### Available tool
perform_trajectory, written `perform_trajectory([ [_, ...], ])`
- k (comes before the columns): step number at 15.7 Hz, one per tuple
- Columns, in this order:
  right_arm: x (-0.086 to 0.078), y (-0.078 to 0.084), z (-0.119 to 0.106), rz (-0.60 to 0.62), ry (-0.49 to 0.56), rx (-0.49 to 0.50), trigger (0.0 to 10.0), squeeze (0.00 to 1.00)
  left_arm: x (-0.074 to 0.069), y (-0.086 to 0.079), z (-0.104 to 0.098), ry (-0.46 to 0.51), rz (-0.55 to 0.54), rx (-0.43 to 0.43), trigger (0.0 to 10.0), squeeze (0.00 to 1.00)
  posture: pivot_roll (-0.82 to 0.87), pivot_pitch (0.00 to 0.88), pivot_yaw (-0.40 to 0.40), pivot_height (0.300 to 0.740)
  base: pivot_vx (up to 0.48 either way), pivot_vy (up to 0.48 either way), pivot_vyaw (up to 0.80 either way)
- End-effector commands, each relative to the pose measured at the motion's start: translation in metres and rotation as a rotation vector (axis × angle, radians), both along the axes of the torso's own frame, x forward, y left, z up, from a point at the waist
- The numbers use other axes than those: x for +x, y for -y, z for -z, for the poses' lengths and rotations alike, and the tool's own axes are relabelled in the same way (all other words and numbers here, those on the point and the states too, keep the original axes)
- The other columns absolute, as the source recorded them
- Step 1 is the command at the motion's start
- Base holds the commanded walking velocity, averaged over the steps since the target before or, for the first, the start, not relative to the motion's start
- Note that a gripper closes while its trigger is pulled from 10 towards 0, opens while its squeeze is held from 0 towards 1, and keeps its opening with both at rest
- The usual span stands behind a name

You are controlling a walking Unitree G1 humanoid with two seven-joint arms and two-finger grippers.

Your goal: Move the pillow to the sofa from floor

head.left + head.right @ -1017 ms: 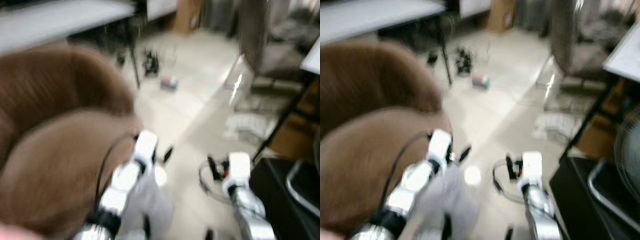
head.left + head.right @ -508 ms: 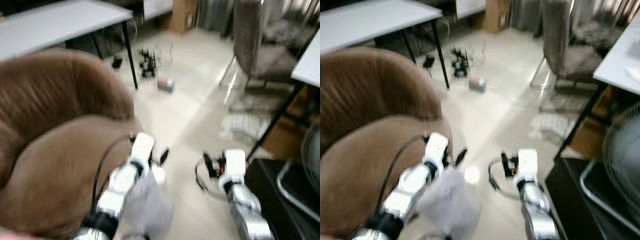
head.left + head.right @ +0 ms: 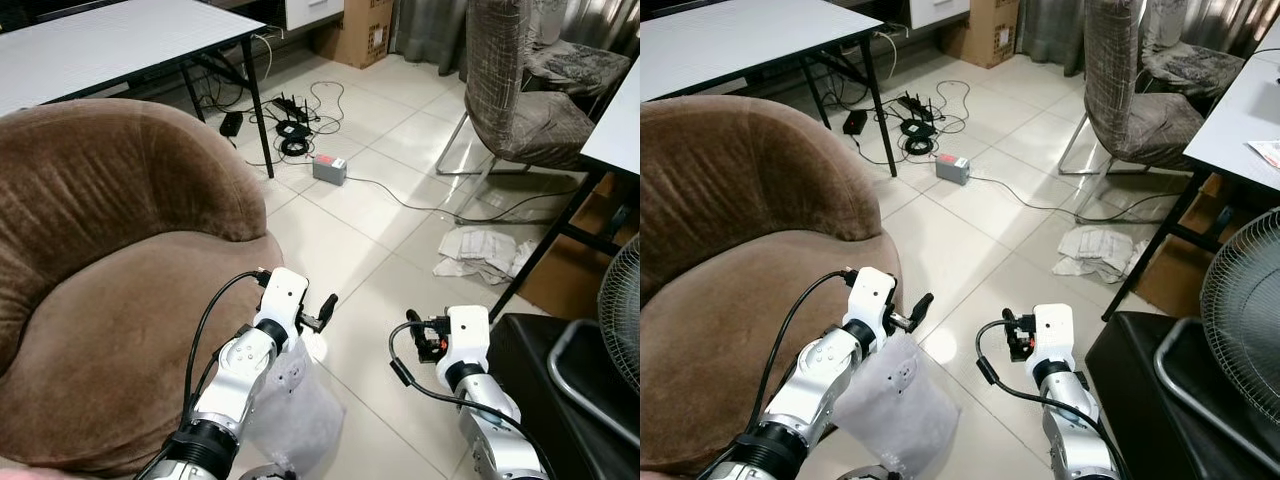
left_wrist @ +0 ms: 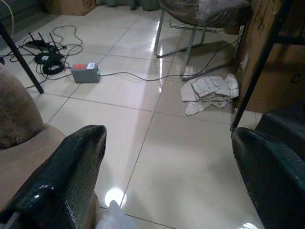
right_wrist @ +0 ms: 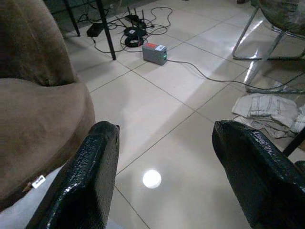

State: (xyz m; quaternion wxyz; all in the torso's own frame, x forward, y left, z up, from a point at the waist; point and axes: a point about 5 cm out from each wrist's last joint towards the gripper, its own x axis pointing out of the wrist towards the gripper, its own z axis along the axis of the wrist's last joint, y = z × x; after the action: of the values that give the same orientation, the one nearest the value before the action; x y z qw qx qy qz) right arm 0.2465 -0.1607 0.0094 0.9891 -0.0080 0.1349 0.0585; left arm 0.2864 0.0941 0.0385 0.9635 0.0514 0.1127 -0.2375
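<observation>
pillow [image 3: 895,405] | pale grey-white, soft | hanging tilted under the left arm | lying beside brown sofa [image 3: 730,260] seat edge

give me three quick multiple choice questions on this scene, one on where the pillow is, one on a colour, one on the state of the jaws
1. Where is the pillow?
A. on the white table
B. low between the two arms, beside the sofa's front edge
C. on the grey chair

2. What colour is the sofa?
A. brown
B. blue
C. green

3. How do the jaws of the right gripper stand?
A. shut on the pillow
B. shut on a cable
C. open, holding nothing

Answers: 1 B, the eye views show it under the left arm by the seat. 2 A, its plush is brown. 3 C, the right wrist view shows bare floor between the fingers.
</observation>
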Motion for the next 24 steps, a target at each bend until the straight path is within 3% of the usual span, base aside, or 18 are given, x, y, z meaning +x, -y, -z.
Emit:
perform_trajectory([
  [1,0.002,-0.002,-0.001,-0.019,0.002,-0.008,10.0,0.00,0.000,-0.001,-0.001,0.001,-0.011,0.006,10.0,0.00,0.05,0.013,0.039,0.740,0.000,0.000,0.76],
  [7,0.001,-0.007,0.001,-0.066,-0.011,0.001,10.0,0.00,-0.001,-0.005,0.000,0.010,-0.035,0.054,10.0,0.00,0.06,0.001,0.033,0.740,0.000,0.000,0.61],
  [8,0.001,-0.009,0.001,-0.081,-0.012,0.003,10.0,0.00,-0.002,-0.006,0.001,-0.005,-0.052,0.028,10.0,0.00,0.07,0.000,0.021,0.740,0.000,0.000,0.53],
  [11,0.003,0.009,-0.005,0.018,0.008,0.040,10.0,0.00,-0.003,-0.016,0.000,0.001,-0.075,0.002,10.0,0.00,0.06,0.000,0.018,0.740,0.000,0.000,0.50],
  [13,-0.001,0.026,-0.014,0.138,0.087,0.073,10.0,0.00,0.002,-0.049,-0.005,-0.015,-0.217,-0.156,10.0,0.00,0.04,0.012,0.016,0.740,0.000,0.000,0.48],
  [14,-0.001,0.032,-0.025,0.179,0.154,0.067,10.0,0.00,0.008,-0.064,-0.010,-0.008,-0.313,-0.236,10.0,0.00,0.04,0.104,0.028,0.740,0.000,0.000,0.48],
  [15,-0.007,0.037,-0.032,0.209,0.188,0.061,10.0,0.00,0.003,-0.069,-0.012,0.009,-0.332,-0.245,10.0,0.00,0.03,0.149,0.035,0.740,0.000,0.000,0.48],
  [16,-0.020,0.037,-0.027,0.200,0.158,0.061,10.0,0.00,-0.012,-0.069,-0.006,-0.015,-0.314,-0.231,10.0,0.00,0.03,0.167,0.037,0.740,0.000,0.000,0.48],
  [17,-0.026,0.031,-0.020,0.173,0.125,0.051,10.0,0.00,-0.016,-0.067,-0.005,-0.017,-0.274,-0.201,10.0,0.00,0.03,0.171,0.038,0.740,0.000,0.000,0.48],
  [19,-0.026,0.023,-0.017,0.162,0.106,0.065,10.0,0.00,-0.012,-0.063,-0.004,-0.025,-0.271,-0.202,10.0,0.00,0.02,0.132,0.035,0.740,0.000,0.000,0.48],
  [20,-0.020,0.011,-0.016,0.115,0.094,0.076,10.0,0.00,-0.002,-0.051,-0.007,-0.027,-0.243,-0.172,10.0,0.00,0.02,0.083,0.036,0.740,0.000,0.000,0.48],
  [24,-0.010,0.011,-0.018,0.098,0.098,0.072,10.0,0.00,0.007,-0.034,-0.015,0.020,-0.170,-0.137,10.0,0.00,0.02,0.038,0.037,0.740,0.000,0.000,0.48],
])
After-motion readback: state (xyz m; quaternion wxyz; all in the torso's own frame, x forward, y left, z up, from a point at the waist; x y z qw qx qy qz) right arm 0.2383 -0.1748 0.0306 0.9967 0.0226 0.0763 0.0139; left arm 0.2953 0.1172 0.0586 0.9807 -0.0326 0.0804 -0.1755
